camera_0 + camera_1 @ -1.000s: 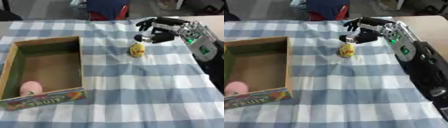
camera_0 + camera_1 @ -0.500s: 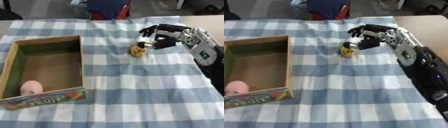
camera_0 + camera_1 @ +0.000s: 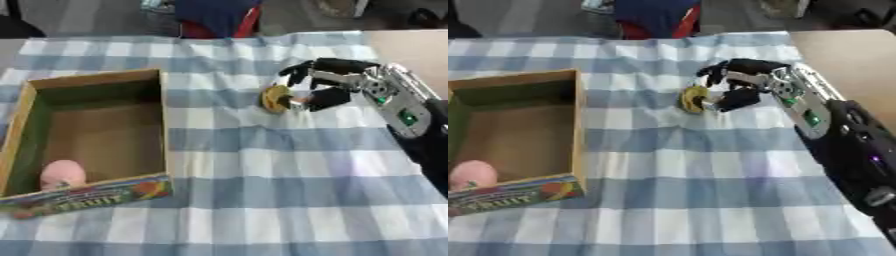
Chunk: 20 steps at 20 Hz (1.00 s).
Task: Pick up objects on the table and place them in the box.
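Nearest the camera: cardboard box (image 3: 94, 80) at left on blue/white checked tablecloth (image 3: 262, 170), printed fruit label on its front wall. A pink rounded obj (image 3: 62, 174) lies inside, in the near-left corner, touching the front wall; rest of box floor bare. Mid-table, right of the box and well apart from it: small yellow obj (image 3: 277, 98) w/ dark markings, sitting on the cloth. Right hand (image 3: 741, 85) comes in from the right, still open at the yellow obj, thumb tip at its near-right side, other fingers up and to the right, not over it; not held yet. Left hand doesn't show in either view. Far edge: cloth ends, something dark blue and red (image 3: 214, 15) beyond.
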Motion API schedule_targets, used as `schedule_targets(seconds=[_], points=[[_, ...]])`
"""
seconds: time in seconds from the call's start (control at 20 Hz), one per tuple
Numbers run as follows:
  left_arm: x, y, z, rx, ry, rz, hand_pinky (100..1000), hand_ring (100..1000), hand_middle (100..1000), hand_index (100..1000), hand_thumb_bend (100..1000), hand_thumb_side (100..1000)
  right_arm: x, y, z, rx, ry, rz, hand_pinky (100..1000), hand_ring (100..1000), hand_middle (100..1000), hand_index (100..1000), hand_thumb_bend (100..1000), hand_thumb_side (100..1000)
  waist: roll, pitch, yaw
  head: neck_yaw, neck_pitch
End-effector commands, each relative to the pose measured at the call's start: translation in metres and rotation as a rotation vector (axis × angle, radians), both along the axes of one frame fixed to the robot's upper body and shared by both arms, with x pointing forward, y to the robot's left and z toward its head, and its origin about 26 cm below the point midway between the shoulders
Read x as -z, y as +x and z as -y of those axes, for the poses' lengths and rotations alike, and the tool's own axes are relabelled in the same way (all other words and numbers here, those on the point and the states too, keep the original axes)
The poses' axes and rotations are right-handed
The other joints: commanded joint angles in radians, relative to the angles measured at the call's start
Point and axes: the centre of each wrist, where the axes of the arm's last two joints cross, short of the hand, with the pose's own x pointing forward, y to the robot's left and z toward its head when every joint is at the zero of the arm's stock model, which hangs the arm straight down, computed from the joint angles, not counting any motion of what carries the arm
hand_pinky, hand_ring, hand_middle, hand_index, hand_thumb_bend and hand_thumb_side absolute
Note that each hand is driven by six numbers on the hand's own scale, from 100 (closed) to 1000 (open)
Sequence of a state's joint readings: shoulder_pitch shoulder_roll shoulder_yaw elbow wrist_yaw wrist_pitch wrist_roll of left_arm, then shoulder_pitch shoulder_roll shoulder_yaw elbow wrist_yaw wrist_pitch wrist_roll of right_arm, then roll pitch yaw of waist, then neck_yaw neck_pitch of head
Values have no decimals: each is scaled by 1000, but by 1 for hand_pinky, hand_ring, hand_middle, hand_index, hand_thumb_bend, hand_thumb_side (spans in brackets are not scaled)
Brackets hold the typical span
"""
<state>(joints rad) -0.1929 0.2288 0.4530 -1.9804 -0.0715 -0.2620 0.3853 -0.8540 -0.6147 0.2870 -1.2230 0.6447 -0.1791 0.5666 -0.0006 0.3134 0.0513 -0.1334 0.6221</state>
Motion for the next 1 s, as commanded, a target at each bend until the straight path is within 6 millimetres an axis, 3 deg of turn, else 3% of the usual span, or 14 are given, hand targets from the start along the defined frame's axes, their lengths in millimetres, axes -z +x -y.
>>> schedule_targets(seconds=[0.05,0.75,1.0], points=[[-10,-3,-2,-6,35,25,356,595,537,784,428,562,-13,0,5,18,-28,45,675,846,760,1000,234,841,2,-16,2,-1,-13],[-9,-3,-1,-2,36,20,356,596,537,784,427,562,-8,14,-6,7,-133,113,657,838,726,997,251,816,1,-10,7,-6,-18],[-9,-3,-1,-3,38,20,356,596,538,784,428,562,-10,15,-4,-15,-136,119,646,827,671,879,222,799,0,-9,5,-3,-14]])
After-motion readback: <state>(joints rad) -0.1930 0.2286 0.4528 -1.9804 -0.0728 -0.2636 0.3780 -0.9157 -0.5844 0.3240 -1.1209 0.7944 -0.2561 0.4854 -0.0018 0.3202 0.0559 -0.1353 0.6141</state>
